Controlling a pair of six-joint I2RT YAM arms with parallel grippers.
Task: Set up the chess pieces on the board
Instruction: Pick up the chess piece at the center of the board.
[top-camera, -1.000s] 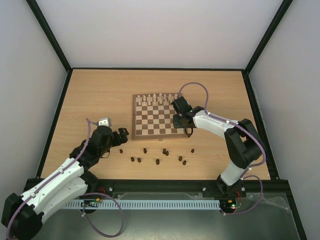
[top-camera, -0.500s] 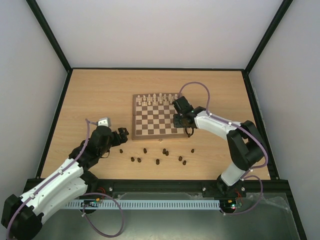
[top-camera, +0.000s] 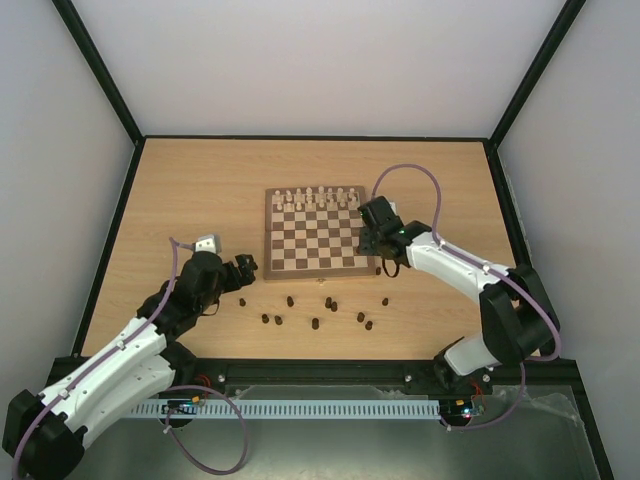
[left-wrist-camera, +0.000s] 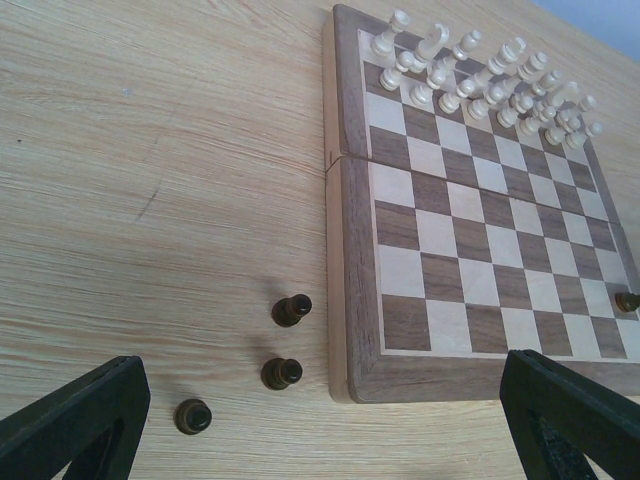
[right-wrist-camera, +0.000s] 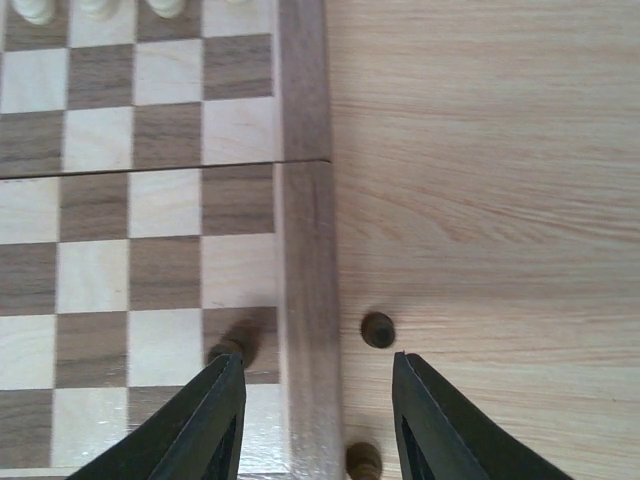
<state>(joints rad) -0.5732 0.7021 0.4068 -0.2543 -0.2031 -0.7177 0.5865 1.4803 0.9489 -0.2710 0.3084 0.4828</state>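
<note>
The board (top-camera: 270, 232) lies mid-table, with cream-white chessmen (top-camera: 318, 197) in its two far rows. Dark chess pieces (top-camera: 315, 323) are scattered on the table in front of it. My right gripper (top-camera: 373, 246) hovers over the board's near right edge. In the right wrist view it (right-wrist-camera: 318, 362) is open and empty, straddling the border. One dark piece (right-wrist-camera: 232, 345) stands on a dark square by its left finger, and another (right-wrist-camera: 377, 329) stands on the table. My left gripper (top-camera: 241, 268) is wide open left of the board, with three dark pieces (left-wrist-camera: 281, 373) below it.
Dark pieces (top-camera: 386, 300) also lie near the board's right front corner, and one (top-camera: 242, 300) sits close to my left gripper. A black frame (top-camera: 320, 138) edges the tabletop. Bare wood (top-camera: 190, 190) surrounds the board.
My right gripper has opened, letting go of a dark piece on the board, and has shifted right to the board's edge. The left arm has not moved.
</note>
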